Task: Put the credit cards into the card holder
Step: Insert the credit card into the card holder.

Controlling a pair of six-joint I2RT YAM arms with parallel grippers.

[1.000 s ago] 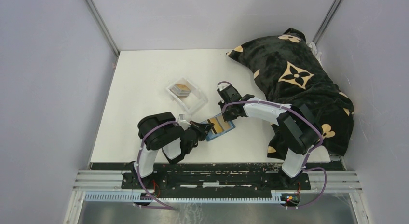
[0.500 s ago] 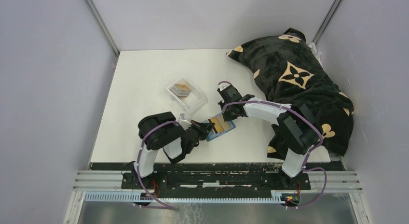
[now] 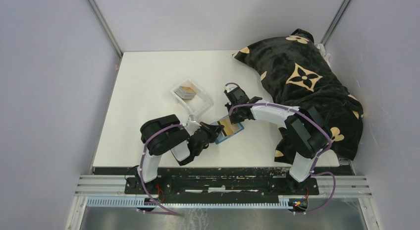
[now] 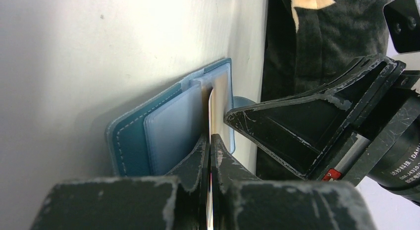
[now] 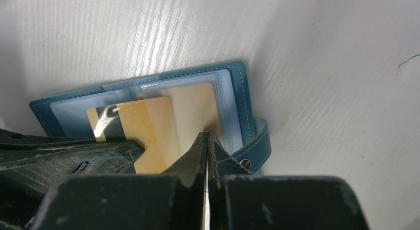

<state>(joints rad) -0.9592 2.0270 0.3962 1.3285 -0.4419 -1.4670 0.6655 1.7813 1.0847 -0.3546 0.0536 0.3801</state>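
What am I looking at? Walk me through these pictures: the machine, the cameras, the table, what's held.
Two robot arms are bolted at the near edge of a white table. The overhead picture looks down from behind them; the other two come from a camera on each wrist, so the dark wedges there are gripper fingers. On the table lie an open teal leather-like wallet with clear sleeves, a clear plastic tray holding more cards, and a black cloth with tan flowers. The left gripper is shut on a thin gold card, its edge at the wallet. The right gripper is shut, its tip on the wallet; whether it pinches a sleeve is unclear.
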